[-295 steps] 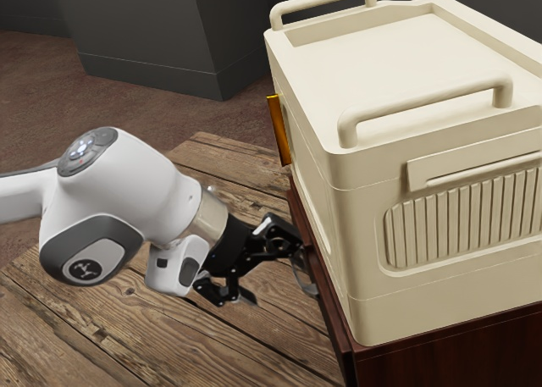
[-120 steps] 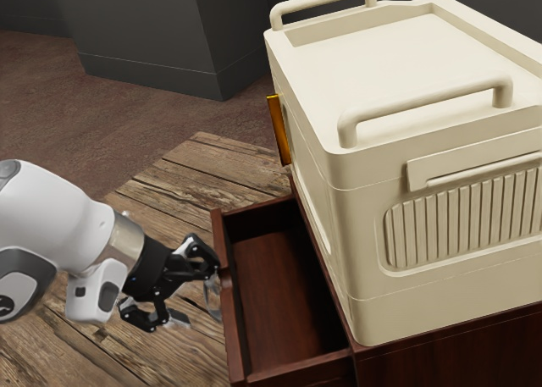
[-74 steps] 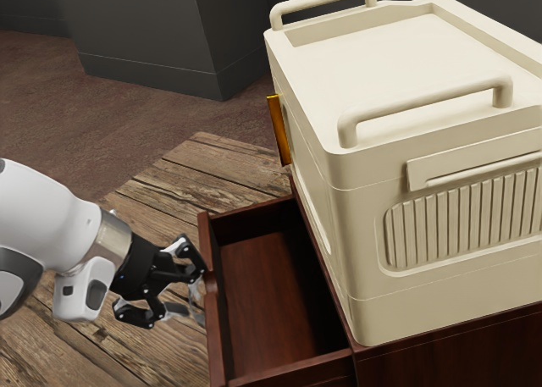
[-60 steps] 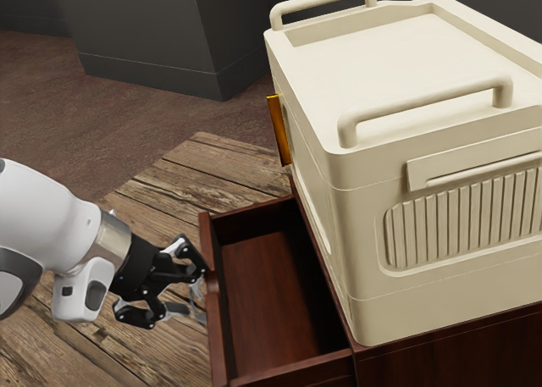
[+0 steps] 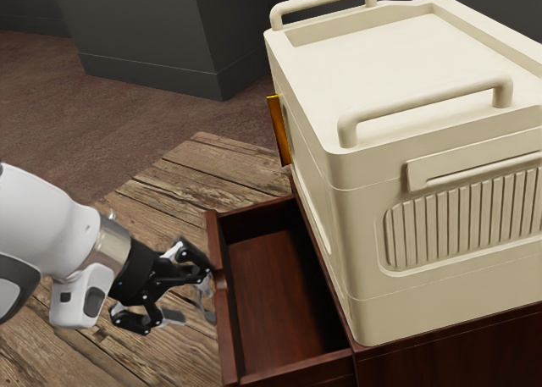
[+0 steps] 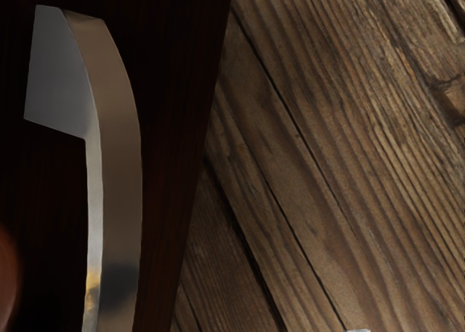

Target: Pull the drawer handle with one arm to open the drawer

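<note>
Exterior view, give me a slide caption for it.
Black two-finger gripper at the curved silver metal handle of an open, reddish-brown wooden drawer.

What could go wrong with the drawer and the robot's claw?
Maybe a few things. The claw looks open beside the curved metal handle, so it might slip off if I pull more. The drawer already sticks out from the dark wooden cabinet, so a hard pull might be too much for it. And my claw is right by the drawer's front, so a bump could push it back in.
</note>
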